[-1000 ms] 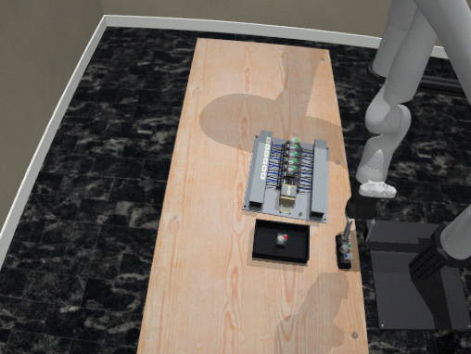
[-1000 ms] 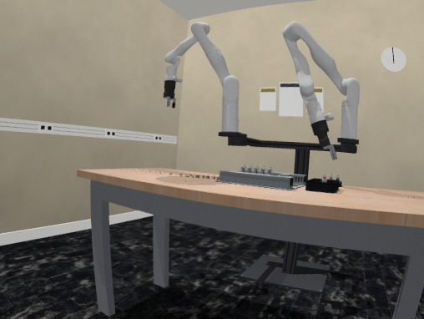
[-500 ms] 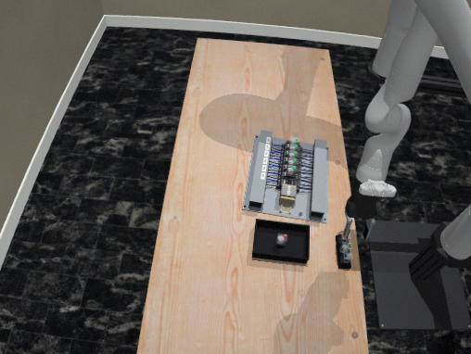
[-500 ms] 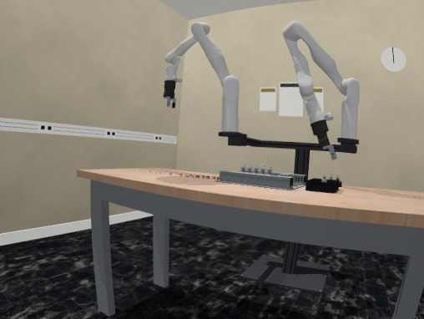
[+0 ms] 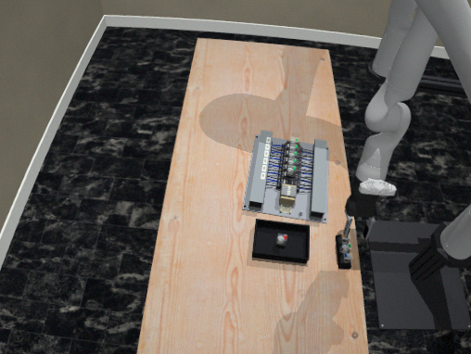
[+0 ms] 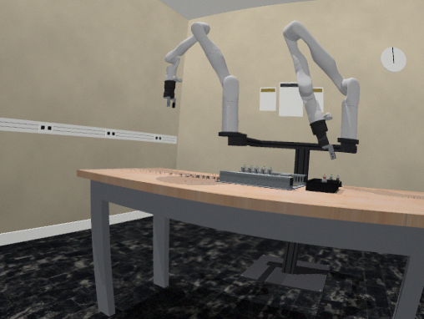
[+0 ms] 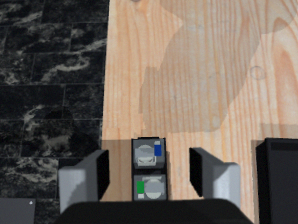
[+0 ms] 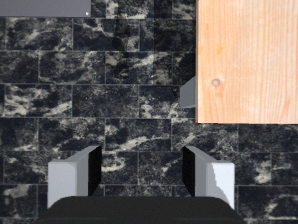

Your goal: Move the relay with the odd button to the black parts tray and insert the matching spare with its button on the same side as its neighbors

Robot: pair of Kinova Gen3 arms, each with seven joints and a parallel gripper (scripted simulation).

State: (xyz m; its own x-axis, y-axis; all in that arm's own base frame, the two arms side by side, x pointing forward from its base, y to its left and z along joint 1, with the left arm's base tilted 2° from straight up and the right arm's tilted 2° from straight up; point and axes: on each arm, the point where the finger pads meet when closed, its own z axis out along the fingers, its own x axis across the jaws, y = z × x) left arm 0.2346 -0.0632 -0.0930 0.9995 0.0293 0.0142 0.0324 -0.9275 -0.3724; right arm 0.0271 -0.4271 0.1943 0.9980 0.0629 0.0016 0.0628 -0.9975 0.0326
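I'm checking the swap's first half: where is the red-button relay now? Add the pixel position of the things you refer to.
In the top view, the red-button relay (image 5: 281, 240) (image 6: 324, 178) lies in the black tray (image 5: 281, 260) (image 6: 319, 186), just below the panel (image 5: 320, 181).

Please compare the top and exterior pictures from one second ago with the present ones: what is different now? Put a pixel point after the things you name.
Nothing visibly changed. The left gripper (image 6: 331, 152) (image 7: 149, 165) is open above the spare rack (image 5: 343, 264), and the right gripper (image 6: 170, 103) (image 8: 142, 163) is open away from the table (image 5: 222, 185). The red-button relay (image 5: 281, 239) remains in the black parts tray (image 5: 281, 260), and the relay panel (image 5: 320, 181) stayed in place.
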